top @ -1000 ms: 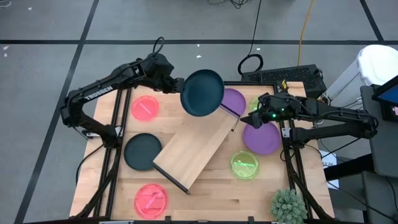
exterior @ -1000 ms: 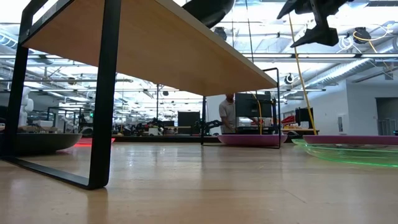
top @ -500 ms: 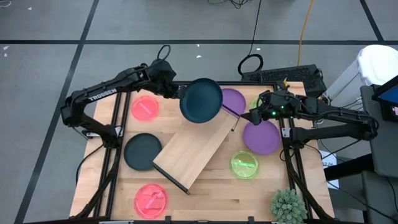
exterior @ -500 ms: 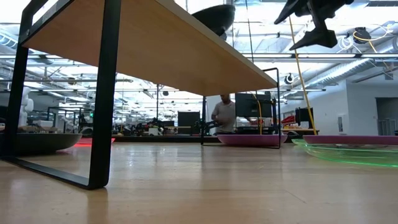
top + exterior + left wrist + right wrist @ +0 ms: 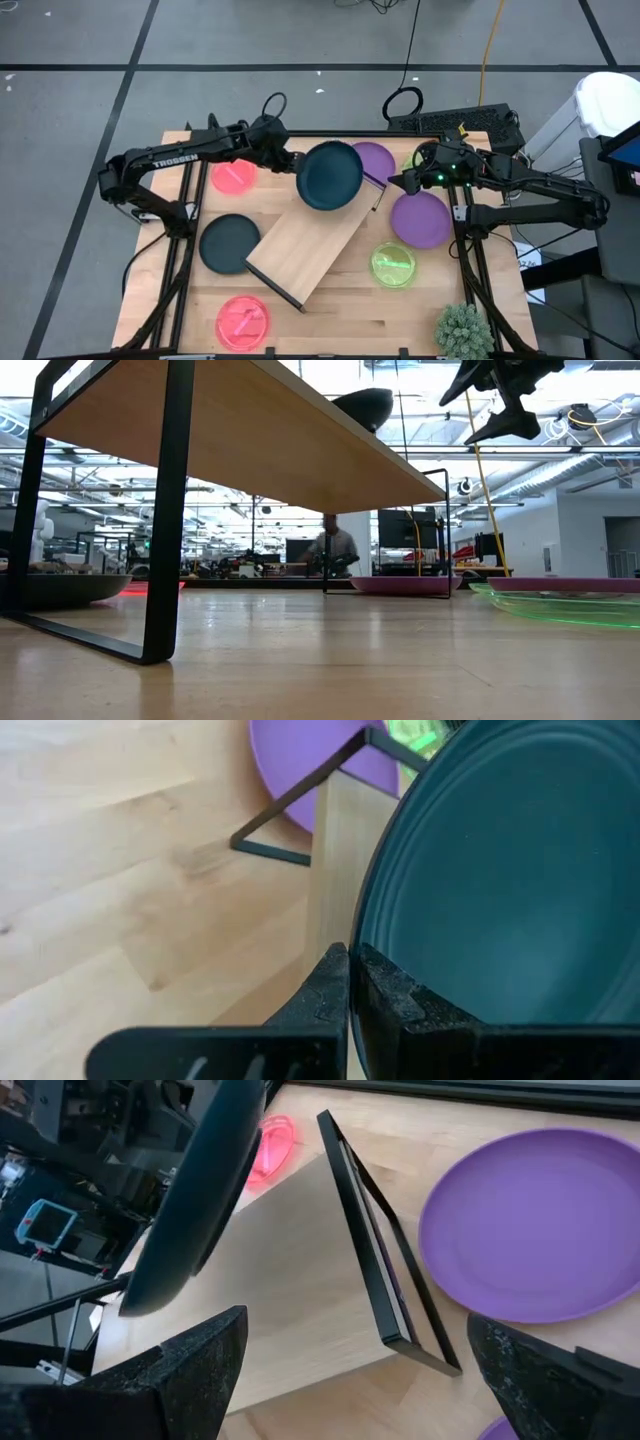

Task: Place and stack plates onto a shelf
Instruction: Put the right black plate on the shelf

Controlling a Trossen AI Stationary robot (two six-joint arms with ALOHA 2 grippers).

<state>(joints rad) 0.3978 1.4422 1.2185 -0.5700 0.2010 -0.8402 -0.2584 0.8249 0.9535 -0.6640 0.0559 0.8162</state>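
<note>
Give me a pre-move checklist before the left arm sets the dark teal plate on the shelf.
1. Grip: left pincer shut on the rim of the dark teal plate. ok.
2. Plate over target: in the high view it sits above the far end of the shelf. ok.
3. Plate level: in the right wrist view it looks tilted. not ok.
4. Landing spot: shelf top bare in the high view. ok.
5. Right arm clearance: right pincer open, hanging near the shelf's far end, beside the purple plate. cannot tell if far enough.
6. Height above the shelf: cannot tell.
</note>
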